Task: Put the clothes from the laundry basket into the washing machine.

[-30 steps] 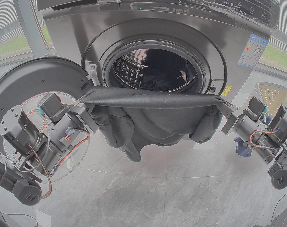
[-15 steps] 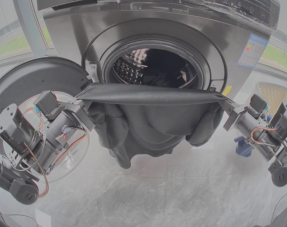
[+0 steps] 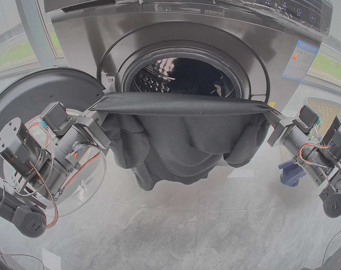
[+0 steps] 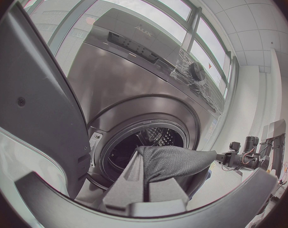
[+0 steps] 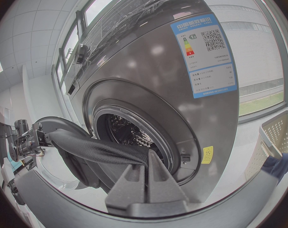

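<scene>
A dark grey garment (image 3: 178, 139), thick and soft like a sweatshirt, hangs stretched between the two claws. Its upper hem runs as one taut, straight band from the left claw (image 3: 92, 114) to the right claw (image 3: 271, 115), and both claws are clamped tight on the hem's ends. Below the band the cloth sags in heavy folds, with a rounded, sleeve-like bulge beneath each claw. The washing machine (image 3: 200, 30) stands just beyond the claws, and its round drum opening (image 3: 185, 77) sits between them, behind the band and a little above it, with dark cloth lying inside. The open door (image 3: 39, 90) is swung out on the outer side of the left claw, close beside that arm. The laundry basket (image 3: 324, 111) stands outward of the right claw, and a blue cloth (image 3: 292, 173) hangs over its rim. The garment's lowest fold hangs apart from the grey floor (image 3: 200, 222) beneath the claws.
</scene>
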### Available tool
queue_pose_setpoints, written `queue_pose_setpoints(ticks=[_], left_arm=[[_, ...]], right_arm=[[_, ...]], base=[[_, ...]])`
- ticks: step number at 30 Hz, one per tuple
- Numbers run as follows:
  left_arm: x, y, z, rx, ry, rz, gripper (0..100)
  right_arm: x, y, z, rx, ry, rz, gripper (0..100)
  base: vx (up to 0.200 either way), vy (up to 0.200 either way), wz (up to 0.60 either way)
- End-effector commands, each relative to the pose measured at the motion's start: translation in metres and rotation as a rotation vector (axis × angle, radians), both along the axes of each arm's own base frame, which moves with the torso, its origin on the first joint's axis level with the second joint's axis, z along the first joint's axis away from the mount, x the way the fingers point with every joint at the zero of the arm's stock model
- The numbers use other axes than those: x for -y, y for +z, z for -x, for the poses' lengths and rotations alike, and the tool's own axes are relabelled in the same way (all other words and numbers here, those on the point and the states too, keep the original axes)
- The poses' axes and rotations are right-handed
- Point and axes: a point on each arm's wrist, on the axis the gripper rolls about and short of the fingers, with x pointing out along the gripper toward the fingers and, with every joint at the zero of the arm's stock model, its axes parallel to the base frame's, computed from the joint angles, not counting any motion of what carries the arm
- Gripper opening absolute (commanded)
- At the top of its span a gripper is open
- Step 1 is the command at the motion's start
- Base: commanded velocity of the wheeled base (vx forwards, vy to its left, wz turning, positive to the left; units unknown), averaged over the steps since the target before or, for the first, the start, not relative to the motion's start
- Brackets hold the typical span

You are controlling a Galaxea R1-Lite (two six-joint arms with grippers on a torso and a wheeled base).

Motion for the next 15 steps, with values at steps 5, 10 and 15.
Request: queue_pose_setpoints(ticks=[5, 10, 15], left_arm=[[0.0, -0.001, 0.0, 0.0, 0.003, -0.005, 0], [0.003, -0.01, -0.003, -0.029, -0.001, -0.026, 0], [0.011, -0.015, -0.005, -0.031, -0.016, -0.061, 0]], right_arm=[[0.0, 0.01, 0.0, 0.044, -0.007, -0.002, 0], [0.002, 0.016, 0.006, 0.067, -0.003, -0.011, 0], [0.003, 0.021, 0.014, 0.078, 0.008, -0.017, 0]], base=[[0.0, 0.0, 0.0], [0.0, 0.0, 0.0], [0.0, 0.0, 0.0]])
